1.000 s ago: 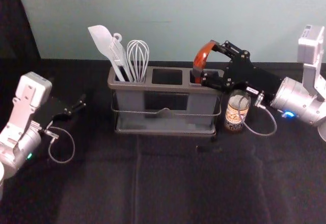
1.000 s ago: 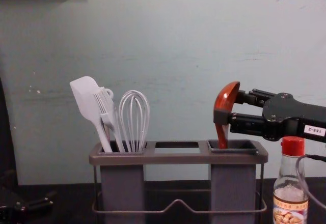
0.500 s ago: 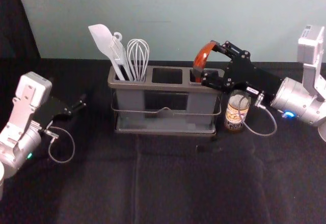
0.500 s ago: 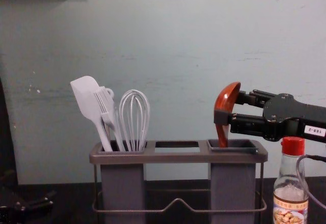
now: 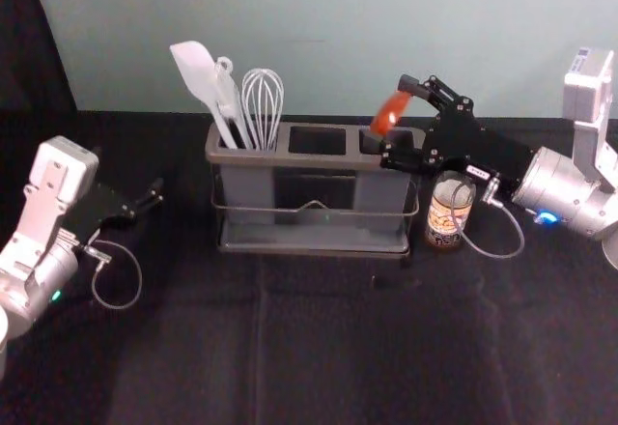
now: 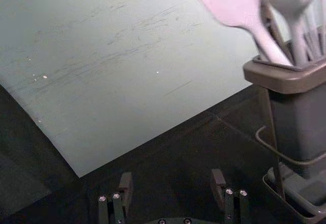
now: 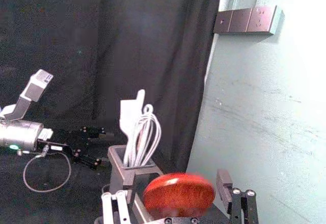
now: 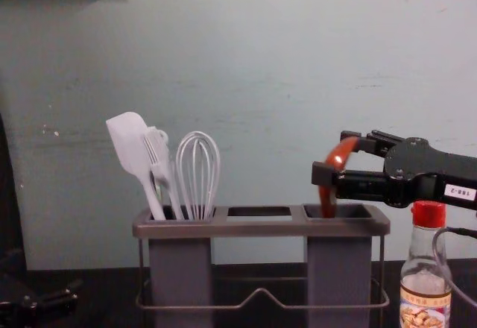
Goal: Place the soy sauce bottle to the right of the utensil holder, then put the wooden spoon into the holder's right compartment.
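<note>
Where the bottle (image 8: 425, 298) stands: right of holder (image 8: 261, 229), done.
Spoon (image 7: 178, 194): handle in right compartment (image 8: 339, 268); settling seems left.
Right gripper (image 7: 176, 181): spread around spoon, gripping nothing.
Left gripper (image 6: 172, 180): parked toward table's (image 5: 319, 338) left edge, spread, empty.

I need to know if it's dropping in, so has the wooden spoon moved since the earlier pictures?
Yes, downward: in the chest view, the top of the wooden spoon is closer to the rim of the utensil holder than before.
</note>
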